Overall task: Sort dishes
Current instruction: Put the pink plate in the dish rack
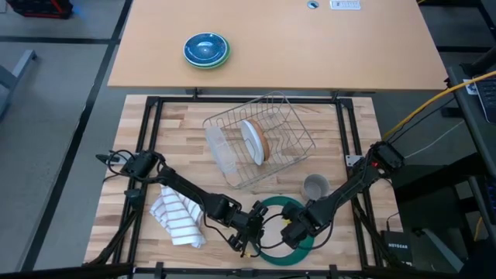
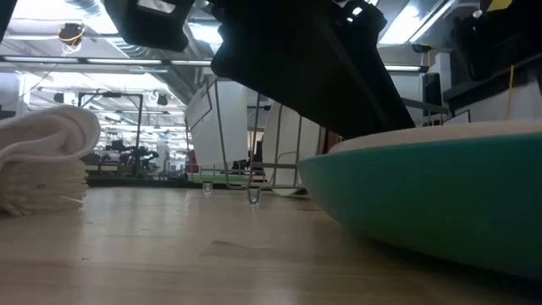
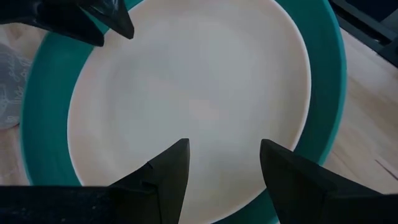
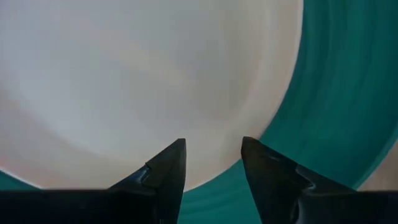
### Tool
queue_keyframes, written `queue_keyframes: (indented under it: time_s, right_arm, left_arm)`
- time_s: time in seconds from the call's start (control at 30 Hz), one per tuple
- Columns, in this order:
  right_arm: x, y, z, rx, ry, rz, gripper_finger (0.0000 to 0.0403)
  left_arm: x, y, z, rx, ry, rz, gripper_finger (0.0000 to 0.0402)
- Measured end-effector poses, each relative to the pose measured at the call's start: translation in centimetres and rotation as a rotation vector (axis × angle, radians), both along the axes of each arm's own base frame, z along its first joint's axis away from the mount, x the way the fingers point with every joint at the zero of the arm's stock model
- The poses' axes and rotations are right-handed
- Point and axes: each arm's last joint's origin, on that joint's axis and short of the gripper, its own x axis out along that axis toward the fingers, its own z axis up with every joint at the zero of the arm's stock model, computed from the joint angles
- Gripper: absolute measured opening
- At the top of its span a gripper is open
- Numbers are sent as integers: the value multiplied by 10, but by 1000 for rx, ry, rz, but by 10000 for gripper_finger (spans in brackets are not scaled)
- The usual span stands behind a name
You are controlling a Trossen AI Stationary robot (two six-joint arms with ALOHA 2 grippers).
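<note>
The dark green plate (image 1: 288, 205) lies near the table's near edge, and a white round face (image 3: 186, 93) fills its inside. I cannot tell whether that face is a separate plate. My left gripper (image 1: 252, 236) (image 3: 227, 165) is open over the white face. My right gripper (image 1: 288, 232) (image 4: 211, 158) is open over the border between the white face (image 4: 124, 74) and the green rim (image 4: 336, 93). I see neither gripper touch the plate. A white plate (image 1: 250, 141) and a tan plate (image 1: 266, 145) stand on edge in the wire rack (image 1: 291, 128).
A white striped towel (image 1: 180, 217) lies left of the green plate and shows in the low view (image 2: 47, 157). A small grey mug (image 1: 315, 186) stands just beyond the plate. A clear container (image 1: 221, 151) is in the rack. Blue bowls (image 1: 206, 49) sit on the far table.
</note>
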Motion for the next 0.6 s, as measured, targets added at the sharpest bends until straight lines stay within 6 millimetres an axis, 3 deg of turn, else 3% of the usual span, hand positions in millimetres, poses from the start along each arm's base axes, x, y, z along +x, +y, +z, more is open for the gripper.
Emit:
queue_keyframes:
  time_s: [0.6]
  right_arm:
    - [5, 8, 14, 165, 80, 12, 166]
  left_arm:
    - [0, 0, 0, 4, -4, -10, 186]
